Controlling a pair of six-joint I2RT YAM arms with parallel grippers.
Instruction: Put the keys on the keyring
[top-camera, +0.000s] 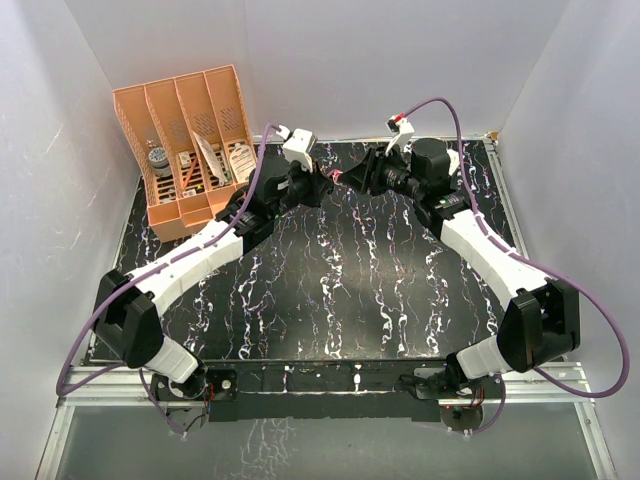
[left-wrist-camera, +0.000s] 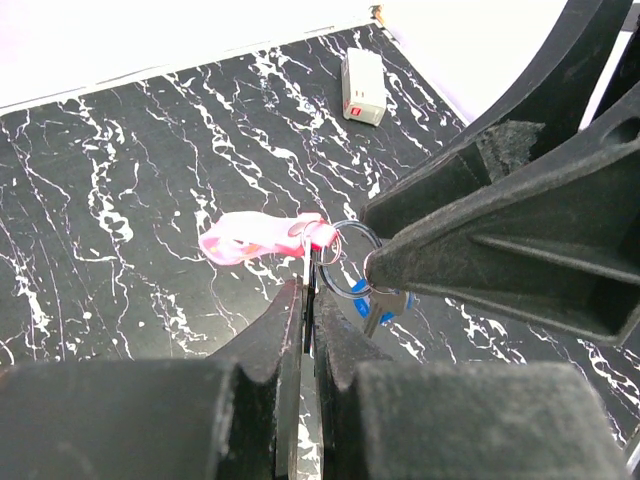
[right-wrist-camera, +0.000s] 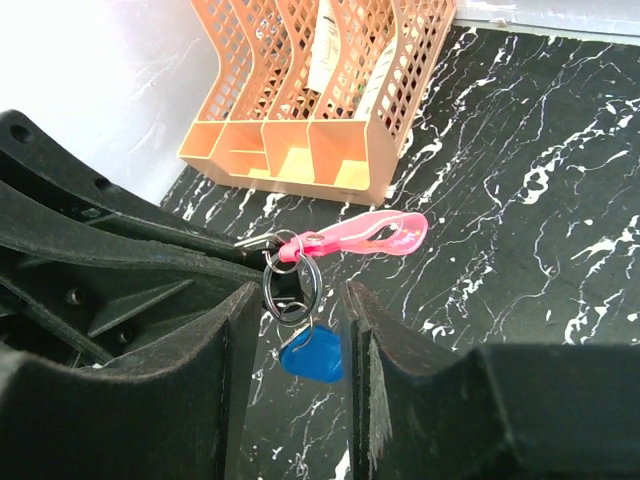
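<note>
The keyring, a pink strap (left-wrist-camera: 250, 238) with a metal ring (right-wrist-camera: 266, 290) at its end, hangs in the air between my two grippers; it also shows in the right wrist view (right-wrist-camera: 375, 233). The blue-headed key (right-wrist-camera: 312, 355) dangles from the ring on a small wire loop, also in the left wrist view (left-wrist-camera: 378, 308). My left gripper (left-wrist-camera: 310, 290) is shut on a thin metal piece, seemingly the dark key (left-wrist-camera: 309, 285), at the ring. My right gripper (right-wrist-camera: 297, 300) is open, its fingers either side of the ring and blue key. Both grippers meet at the far middle of the table (top-camera: 337, 182).
An orange slotted organiser (top-camera: 185, 140) with small items stands at the far left, also in the right wrist view (right-wrist-camera: 320, 100). A small white box (left-wrist-camera: 363, 86) lies near the far right corner. White walls enclose the black marbled table (top-camera: 330, 290).
</note>
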